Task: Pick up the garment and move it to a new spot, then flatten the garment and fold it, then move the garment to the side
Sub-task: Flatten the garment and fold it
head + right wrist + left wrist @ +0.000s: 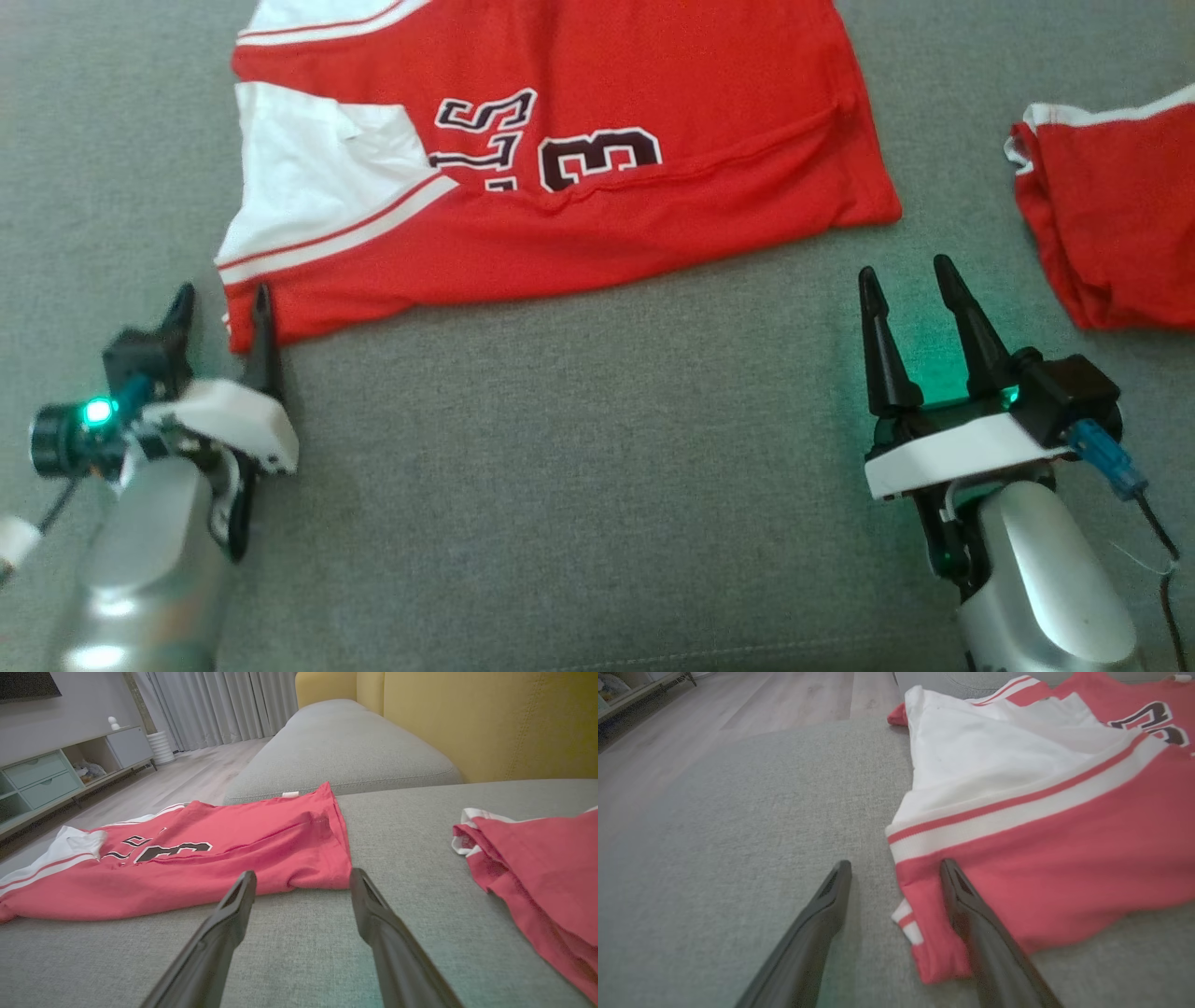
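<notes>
Left end effector [222,295]: was open and empty. One finger was over the jersey's near-left corner and the other over bare sofa [560,467], so the corner's edge sat between the jaws. Contact could not be told.
Jersey [653,215]: lay on the sofa ahead of both arms, its long axis running left to right. The white panels were at the left and the hem at the right.
Right end effector [906,268]: was open and empty. It was near the hem corner but apart from it, the corner lying ahead and slightly left.
Nearer arm: the left, by my judgement.
Cloth [1111,233]: lay right of the right end effector, well apart from the jersey.
Hidden: the jersey's far edge was cut off in the head view. A red flap seemed to cover part of the lettering.
</notes>
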### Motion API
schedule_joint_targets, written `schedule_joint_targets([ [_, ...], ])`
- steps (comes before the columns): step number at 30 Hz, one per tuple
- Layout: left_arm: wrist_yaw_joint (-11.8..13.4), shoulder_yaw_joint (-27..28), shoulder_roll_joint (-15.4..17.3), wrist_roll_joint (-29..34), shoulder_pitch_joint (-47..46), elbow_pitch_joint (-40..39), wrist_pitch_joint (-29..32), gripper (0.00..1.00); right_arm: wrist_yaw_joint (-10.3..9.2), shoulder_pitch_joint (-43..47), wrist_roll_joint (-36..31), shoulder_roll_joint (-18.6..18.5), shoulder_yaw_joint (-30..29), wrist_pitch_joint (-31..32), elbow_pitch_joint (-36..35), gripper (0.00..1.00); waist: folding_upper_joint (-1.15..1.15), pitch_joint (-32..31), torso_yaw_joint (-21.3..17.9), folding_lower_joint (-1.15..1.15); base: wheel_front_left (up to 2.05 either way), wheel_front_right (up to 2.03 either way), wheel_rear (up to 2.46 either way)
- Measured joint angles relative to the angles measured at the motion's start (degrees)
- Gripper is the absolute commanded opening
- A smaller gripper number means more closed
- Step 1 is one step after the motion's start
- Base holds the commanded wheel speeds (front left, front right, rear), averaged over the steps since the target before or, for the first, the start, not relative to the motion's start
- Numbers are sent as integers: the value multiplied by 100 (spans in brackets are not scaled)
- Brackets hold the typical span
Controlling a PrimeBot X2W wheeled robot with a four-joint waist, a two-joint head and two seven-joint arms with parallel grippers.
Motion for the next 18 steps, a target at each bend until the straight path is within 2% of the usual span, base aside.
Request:
schedule_joint_targets([
  [3, -116, -21, 25, -33, -238, 238, 154, 100, 0, -12, 16, 0, 4, 0, -4, 100, 0, 60, -44, 0, 0, 0, 0],
  [4, -166, -48, 35, -40, -296, 304, 198, 73, 0, -14, 16, 0, 9, 0, -4, 100, 0, 66, -53, -1, 0, 0, 0],
  [5, -236, -80, 46, -44, -346, 360, 215, 28, 0, -16, 16, 0, 15, 0, -3, 100, 0, 67, -61, -1, 0, 0, 0],
  [6, -301, -103, 57, -46, -376, 393, 214, 0, 0, -24, 16, 0, 25, 0, -1, 100, 0, 61, -68, 0, 0, 0, 0],
  [13, -379, -157, -27, -46, -307, 472, -224, 0, 0, -142, 13, 3, -85, 0, 124, 100, 0, -161, -47, 0, 0, 0, 0],
  [18, -389, -222, -147, 13, -146, -304, -400, 0, 0, -142, -135, 5, -169, 5, 196, 100, 0, -353, 109, 0, 0, 0, 0],
])
